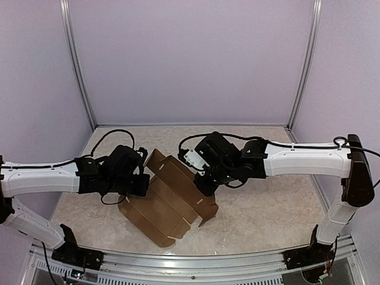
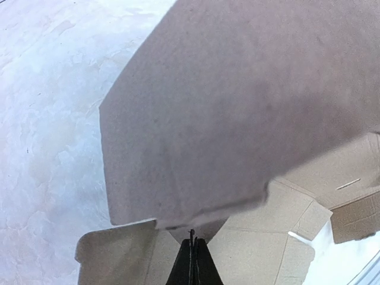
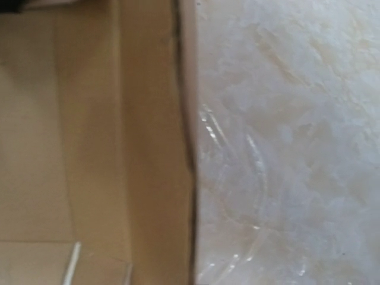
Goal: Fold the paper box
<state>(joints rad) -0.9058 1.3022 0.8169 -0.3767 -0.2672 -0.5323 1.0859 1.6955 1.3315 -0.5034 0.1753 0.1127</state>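
Note:
The paper box [image 1: 169, 205] is a brown die-cut cardboard sheet lying partly folded mid-table, with a wall raised along its far right side. My left gripper [image 1: 141, 185] is at the sheet's left edge. In the left wrist view its fingers [image 2: 191, 261] are pressed together, tips just under the edge of a large raised flap [image 2: 237, 107]; no cardboard shows between them. My right gripper [image 1: 205, 185] is down at the sheet's right wall. The right wrist view shows that cardboard wall [image 3: 148, 148] beside bare table, with no fingers in sight.
The marbled beige table [image 1: 267, 208] is enclosed by purple walls with metal corner posts [image 1: 300, 71]. A metal rail [image 1: 196, 261] runs along the near edge between the arm bases.

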